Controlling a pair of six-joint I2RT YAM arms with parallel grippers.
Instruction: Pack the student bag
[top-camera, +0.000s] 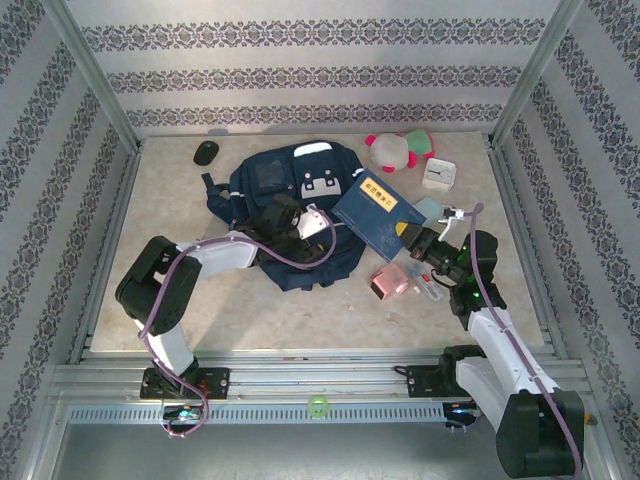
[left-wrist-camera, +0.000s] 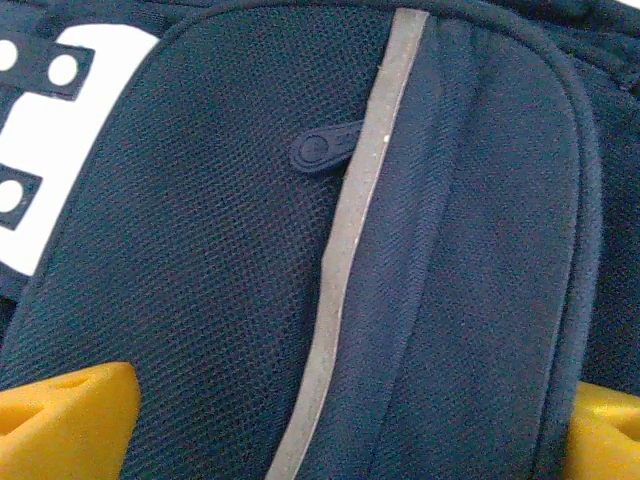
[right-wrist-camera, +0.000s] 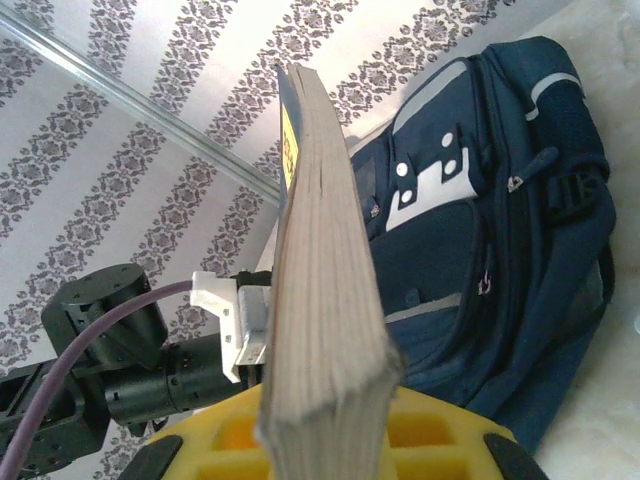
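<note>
1. Damask-striped walls box in a pale marbled table (top-camera: 200, 310). The student bag (top-camera: 270, 195) lies flat just left of the middle, front pocket facing up.
2. Over to the left gripper (top-camera: 303, 224): it hangs right above the near part of the bag. Its yellow fingertips (left-wrist-camera: 60, 415) sit far apart at the two bottom corners of the wrist view, with only navy fabric between them. Wide open, gripping nothing.
3. Under that wrist camera there's a mesh-textured panel with a grey reflective stripe (left-wrist-camera: 345, 250) running down it. A dark zip pull (left-wrist-camera: 320, 148) lies just left of the stripe, and a white buckle patch (left-wrist-camera: 50, 150) sits at the upper left.
4. Now the right gripper (top-camera: 412, 238): it's clamped on the right-hand edge of a blue book (top-camera: 375, 208) with a yellow label. The book's far side overlaps the bag's right edge, though I cannot tell if they touch.
5. From the right wrist the book stands edge-on, page block towards the lens, pinched between yellow fingers (right-wrist-camera: 225, 435). The bag spreads out behind it.
6. Round the edges, a black mouse (top-camera: 205, 152) sits at the far left, well apart from the rest. A pink, white and green plush toy (top-camera: 400, 148) is at the far right, just beside a small white square box (top-camera: 438, 175). A small pink item (top-camera: 388, 283) lies near the right gripper.
</note>
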